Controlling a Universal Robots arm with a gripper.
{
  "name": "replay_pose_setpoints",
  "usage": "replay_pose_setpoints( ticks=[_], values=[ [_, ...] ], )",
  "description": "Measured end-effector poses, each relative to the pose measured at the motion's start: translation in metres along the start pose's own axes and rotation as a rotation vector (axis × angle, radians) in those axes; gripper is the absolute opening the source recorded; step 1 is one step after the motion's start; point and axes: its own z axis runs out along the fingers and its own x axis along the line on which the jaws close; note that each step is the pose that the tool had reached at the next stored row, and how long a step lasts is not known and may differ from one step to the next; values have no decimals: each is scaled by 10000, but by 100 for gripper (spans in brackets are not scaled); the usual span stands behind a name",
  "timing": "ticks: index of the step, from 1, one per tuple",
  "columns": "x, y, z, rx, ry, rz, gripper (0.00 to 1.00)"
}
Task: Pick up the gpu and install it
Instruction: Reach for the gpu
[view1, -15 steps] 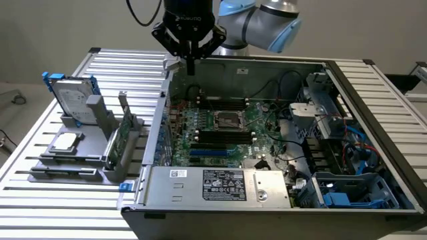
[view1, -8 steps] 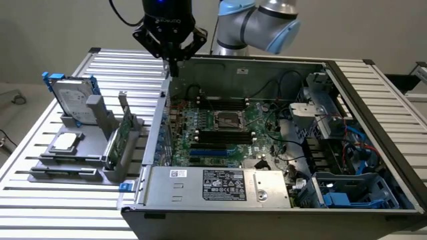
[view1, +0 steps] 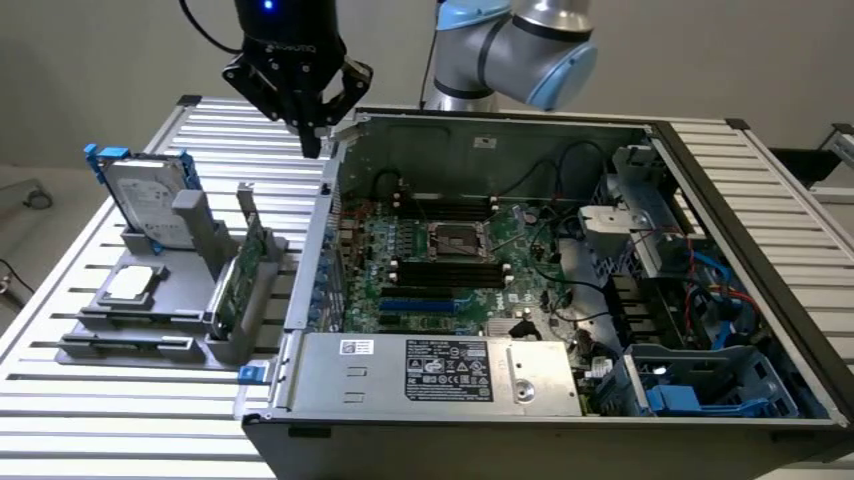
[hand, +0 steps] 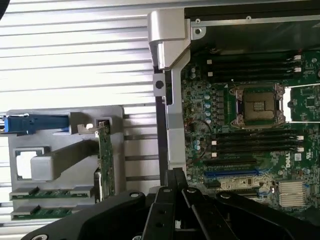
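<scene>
The gpu (view1: 236, 285) stands on edge in a grey holder (view1: 174, 345) at the exterior view's left of the computer case, green board face showing and its silver bracket pointing up. The wrist view shows the gpu (hand: 105, 155) edge-on as a thin green strip. My gripper (view1: 314, 148) hangs shut and empty above the far corner of the case wall, well beyond the card and apart from it. In the wrist view its black fingers (hand: 170, 192) meet at the gripper (hand: 174, 174), over the case's side wall. The motherboard (view1: 441, 270) lies exposed inside the open case, blue slot (view1: 414, 302) visible.
A silver hard drive in a blue frame (view1: 144, 200) stands upright at the holder's far end. A small square processor chip (view1: 131, 285) lies on the holder, with memory sticks (hand: 47, 194) in its near slots. The case's metal wall (view1: 324, 230) rises between holder and motherboard. Slatted table (view1: 80, 400) all around.
</scene>
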Motion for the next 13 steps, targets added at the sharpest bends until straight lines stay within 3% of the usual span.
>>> replay_pose_setpoints(
  ticks=[13],
  values=[
    [589, -48, 148, 54, 6, 0, 11]
  ],
)
